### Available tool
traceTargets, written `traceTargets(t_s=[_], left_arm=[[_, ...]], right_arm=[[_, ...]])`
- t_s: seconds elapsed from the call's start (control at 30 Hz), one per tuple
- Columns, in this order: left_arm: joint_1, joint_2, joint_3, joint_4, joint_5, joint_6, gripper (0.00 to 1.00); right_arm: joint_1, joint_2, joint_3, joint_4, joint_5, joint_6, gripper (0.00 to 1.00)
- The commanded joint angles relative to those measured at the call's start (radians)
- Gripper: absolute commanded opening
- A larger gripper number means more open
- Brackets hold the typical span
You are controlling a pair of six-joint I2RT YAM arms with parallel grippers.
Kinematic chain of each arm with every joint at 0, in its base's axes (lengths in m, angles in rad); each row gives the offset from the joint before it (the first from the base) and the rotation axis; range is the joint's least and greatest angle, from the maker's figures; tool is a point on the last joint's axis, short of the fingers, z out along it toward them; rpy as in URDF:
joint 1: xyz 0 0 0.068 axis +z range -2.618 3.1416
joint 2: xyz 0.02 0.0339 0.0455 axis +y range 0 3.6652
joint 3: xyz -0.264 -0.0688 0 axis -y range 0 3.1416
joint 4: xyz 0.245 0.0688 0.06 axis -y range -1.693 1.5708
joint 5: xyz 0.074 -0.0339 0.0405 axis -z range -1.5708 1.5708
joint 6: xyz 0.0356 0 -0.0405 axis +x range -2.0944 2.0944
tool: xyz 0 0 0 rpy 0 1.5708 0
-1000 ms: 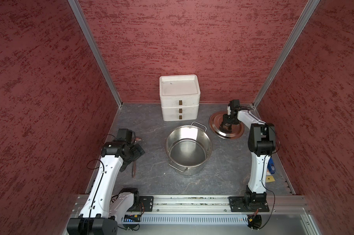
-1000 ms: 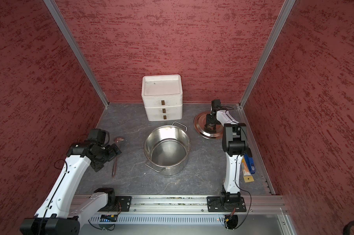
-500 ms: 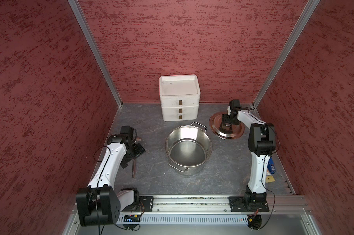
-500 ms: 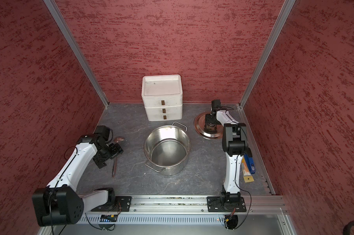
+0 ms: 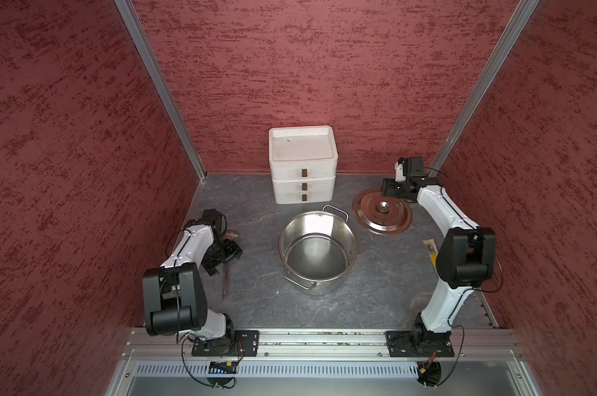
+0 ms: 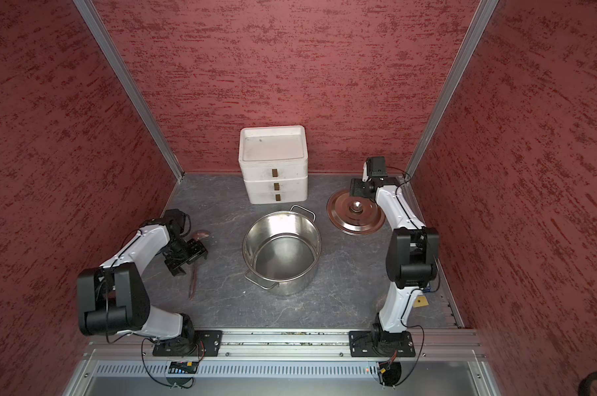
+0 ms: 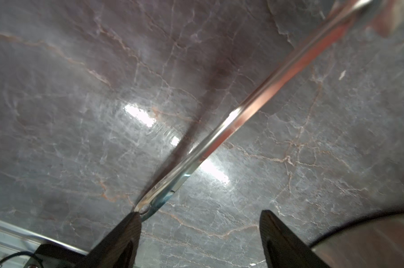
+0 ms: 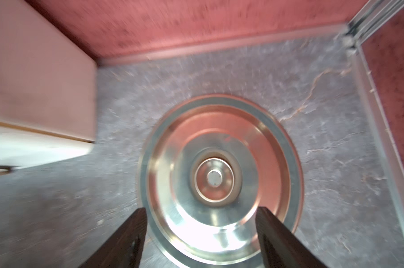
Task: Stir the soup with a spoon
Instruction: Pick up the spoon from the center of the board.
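Got the spoon (image 5: 225,281) lying flat on the table (image 5: 375,291) at 9 o'clock from the pot (image 5: 324,219), with its bowl end toward 12. Seeing the left tool (image 7: 199,213) low over the handle with jaws spread wide, gripping nothing, one fingertip (image 7: 129,227) right by the handle. Can't tell about actual contact there. Same deal for the right tool (image 8: 201,208): wide apart, empty, hanging above the lid (image 5: 396,223) at the pot's 2 o'clock.
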Motion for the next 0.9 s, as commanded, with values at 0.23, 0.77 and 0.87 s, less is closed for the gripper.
traceTargets(t_s=[0.23,0.77,0.87], left_arm=[[0.041,0.150,0.069,0.089,-0.014,0.100,0.72],[0.061,0.157,0.062,0.110,0.051,0.116,0.18],[0.075,0.126,0.061,0.097,0.066,0.111,0.04]], right_arm=[[0.030,-0.293,-0.248,0.065,-0.187,0.063,0.65],[0.140,-0.570,-0.418,0.265,-0.216,0.151,0.48],[0.175,-0.603,-0.439,0.350,-0.234,0.136,0.43]])
